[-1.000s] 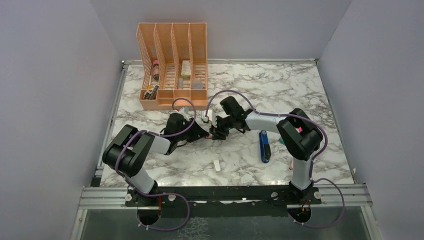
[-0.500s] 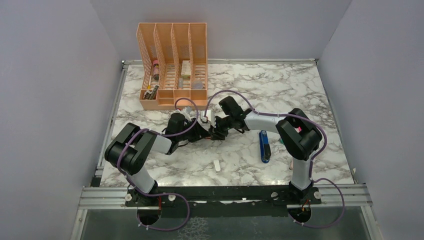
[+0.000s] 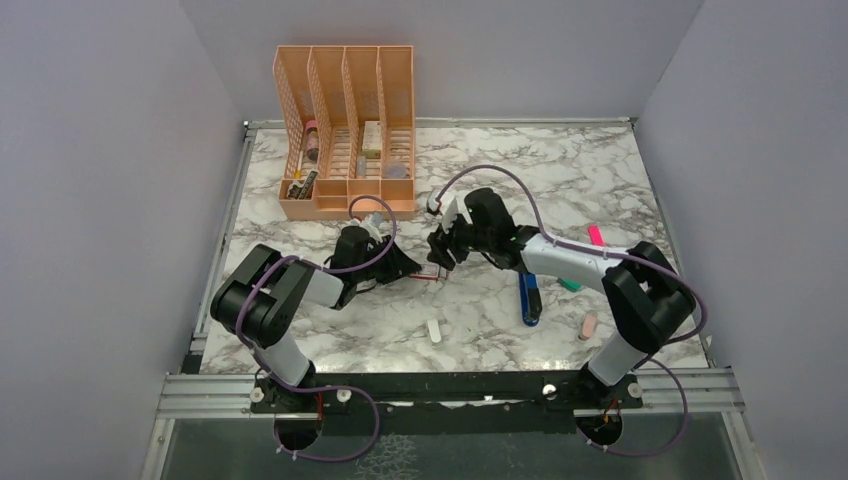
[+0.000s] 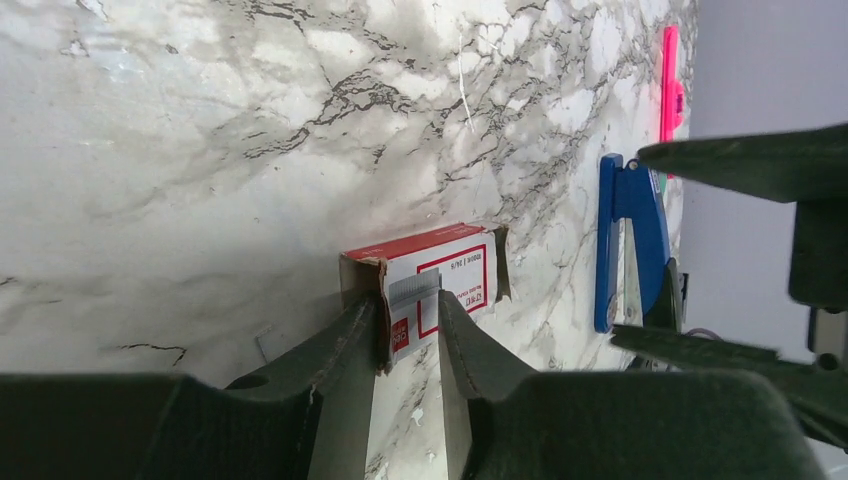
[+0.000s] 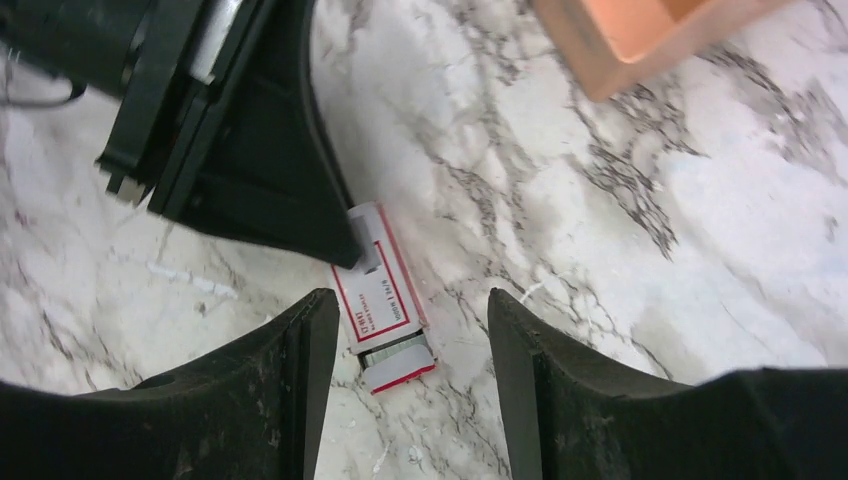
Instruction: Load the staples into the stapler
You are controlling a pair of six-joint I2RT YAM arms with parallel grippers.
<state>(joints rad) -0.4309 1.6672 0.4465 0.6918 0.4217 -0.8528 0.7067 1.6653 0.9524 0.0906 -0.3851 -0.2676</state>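
Note:
The staples box (image 4: 440, 280), red with a white label, lies on the marble. My left gripper (image 4: 410, 310) is shut on its near end, one finger on each side. From the right wrist view the box (image 5: 378, 290) has its far flap open, and a grey strip of staples (image 5: 395, 350) shows in the mouth. My right gripper (image 5: 410, 320) hovers open above that end, touching nothing. In the top view the left gripper (image 3: 415, 267) and right gripper (image 3: 441, 247) stand close together. The blue stapler (image 3: 528, 294) lies to their right, also seen edge-on as the stapler (image 4: 630, 240).
An orange desk organizer (image 3: 345, 130) stands at the back left. A pink highlighter (image 3: 595, 236), a teal block (image 3: 570, 285) and a pink eraser (image 3: 588, 325) lie to the right of the stapler. A small white piece (image 3: 434, 331) lies near the front.
My right gripper has opened wider and risen from the box, its elbow swinging out to the right. The left gripper keeps its hold on the box.

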